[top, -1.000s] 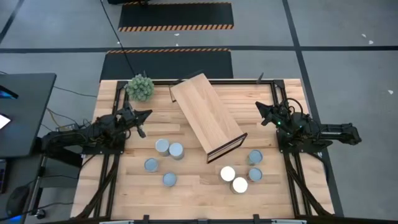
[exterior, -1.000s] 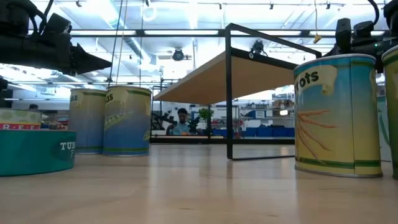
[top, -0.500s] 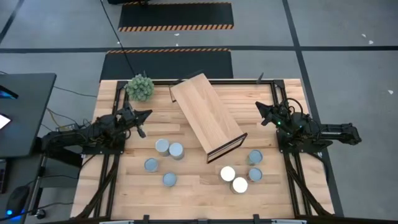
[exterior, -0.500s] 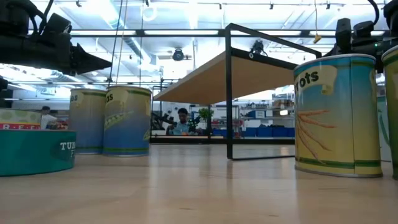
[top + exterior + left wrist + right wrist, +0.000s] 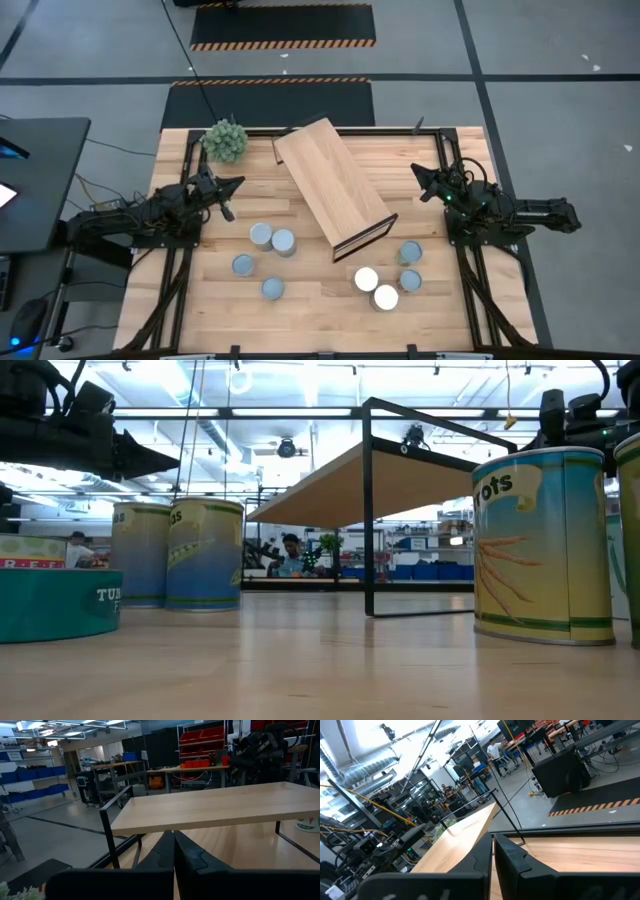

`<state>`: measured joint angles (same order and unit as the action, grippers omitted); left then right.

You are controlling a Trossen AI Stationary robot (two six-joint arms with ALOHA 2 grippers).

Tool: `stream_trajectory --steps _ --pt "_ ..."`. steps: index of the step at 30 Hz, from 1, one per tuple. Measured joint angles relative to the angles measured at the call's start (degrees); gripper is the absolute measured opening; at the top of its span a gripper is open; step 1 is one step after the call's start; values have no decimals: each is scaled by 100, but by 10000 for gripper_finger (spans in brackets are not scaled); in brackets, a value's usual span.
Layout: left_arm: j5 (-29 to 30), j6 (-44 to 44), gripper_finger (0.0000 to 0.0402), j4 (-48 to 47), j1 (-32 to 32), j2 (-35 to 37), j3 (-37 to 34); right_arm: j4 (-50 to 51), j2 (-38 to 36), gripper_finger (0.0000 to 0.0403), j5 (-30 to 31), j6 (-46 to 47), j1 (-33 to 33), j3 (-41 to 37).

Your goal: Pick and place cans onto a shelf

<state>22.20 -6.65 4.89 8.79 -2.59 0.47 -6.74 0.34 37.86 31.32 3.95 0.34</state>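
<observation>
The light-wood shelf stands slantwise mid-table on dark frame legs; it also shows in the low view and the left wrist view. Several cans stand upright on the table: a left group and a right group. In the low view a carrot can stands near right and two cans stand at left. My left gripper is shut and empty, left of the shelf. My right gripper is shut and empty, right of the shelf.
A green spiky plant ball sits at the far left corner. A flat teal tin lies near left in the low view. People show in the room behind the table. Bare tabletop lies along the near edge.
</observation>
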Motion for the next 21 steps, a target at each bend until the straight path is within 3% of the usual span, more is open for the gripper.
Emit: stream_trajectory --steps 3,10,21 --pt "-5 215 2 128 -1 -2 2 0 0 25 1 1 0 2" --pt "-47 3206 2 749 -1 0 0 0 1 25 -1 1 0 1" --pt "46 5607 2 727 5 -2 0 -4 0 25 1 0 0 1"
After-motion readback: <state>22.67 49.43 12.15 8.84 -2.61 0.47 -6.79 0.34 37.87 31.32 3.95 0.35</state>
